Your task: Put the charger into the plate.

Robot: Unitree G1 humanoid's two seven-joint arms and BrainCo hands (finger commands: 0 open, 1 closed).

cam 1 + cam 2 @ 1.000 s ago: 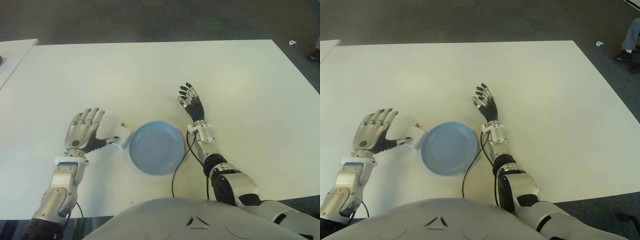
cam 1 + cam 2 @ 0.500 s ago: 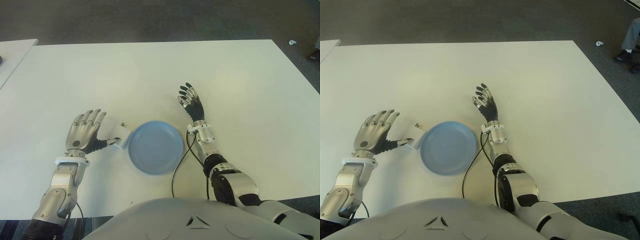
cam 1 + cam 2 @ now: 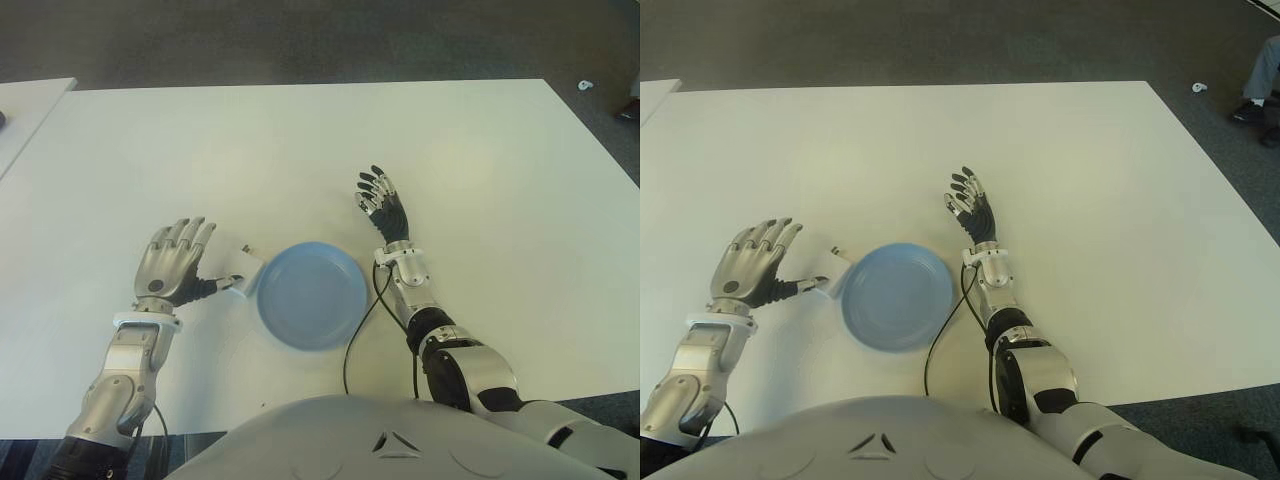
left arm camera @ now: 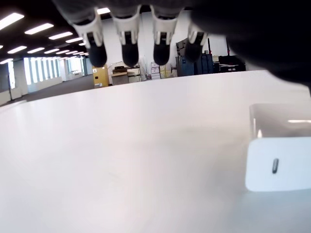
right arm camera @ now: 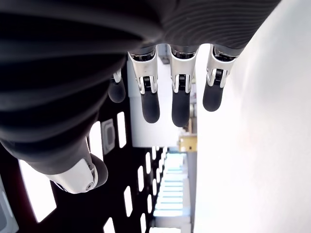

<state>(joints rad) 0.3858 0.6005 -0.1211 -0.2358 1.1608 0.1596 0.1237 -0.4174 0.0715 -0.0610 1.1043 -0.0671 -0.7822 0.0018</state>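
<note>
- Left hand (image 3: 172, 265): fingers spread, thumb touching the white charger (image 3: 243, 270).
- Charger: on table (image 3: 300, 150), against left rim of blue plate (image 3: 311, 295).
- Right hand (image 3: 385, 210): fingers apart, right of plate.

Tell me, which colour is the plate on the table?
The plate is light blue; it shows best in the left eye view.

the left hand (image 3: 172, 268) has edged slightly toward the charger (image 3: 240, 270).
</note>
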